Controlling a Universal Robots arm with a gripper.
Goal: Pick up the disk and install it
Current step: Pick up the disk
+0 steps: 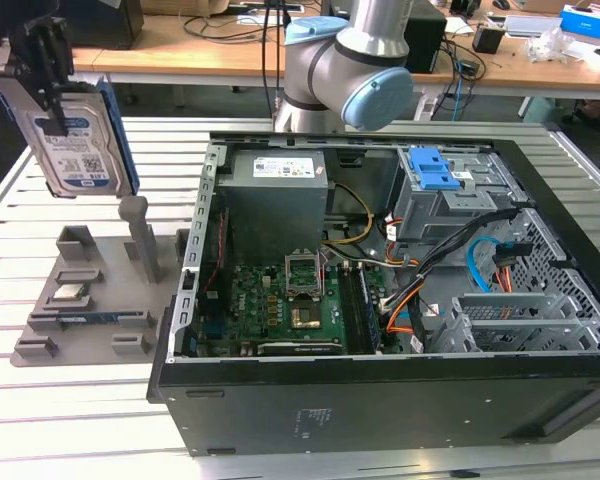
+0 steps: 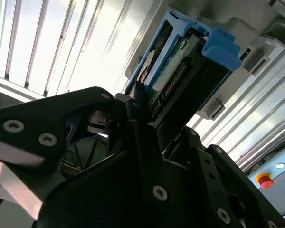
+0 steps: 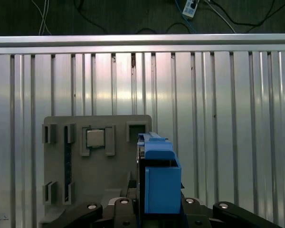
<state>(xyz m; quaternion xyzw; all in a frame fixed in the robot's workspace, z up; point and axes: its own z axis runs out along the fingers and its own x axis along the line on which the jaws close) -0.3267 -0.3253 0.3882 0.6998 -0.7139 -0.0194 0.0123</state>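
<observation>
In the exterior view the disk (image 1: 77,140), a silver drive with a white-and-blue label in a blue carrier, hangs upright in the air at the far left, above the grey parts holder (image 1: 130,320). My black gripper (image 1: 48,95) is shut on its upper edge. The second wrist view shows the disk (image 2: 178,66) end-on between my dark fingers (image 2: 133,107), connector side visible. In the first wrist view the blue carrier (image 3: 159,183) stands above the holder (image 3: 118,190), clamped in the gripper (image 3: 156,211).
The open computer case (image 1: 190,260) lies at the exterior view's right, with a motherboard (image 1: 280,300), a drive cage with a blue latch (image 1: 435,170) and cables. The holder carries a square processor chip (image 1: 70,293) and a thin memory stick (image 1: 85,318). A slatted metal table (image 1: 60,420) lies beneath.
</observation>
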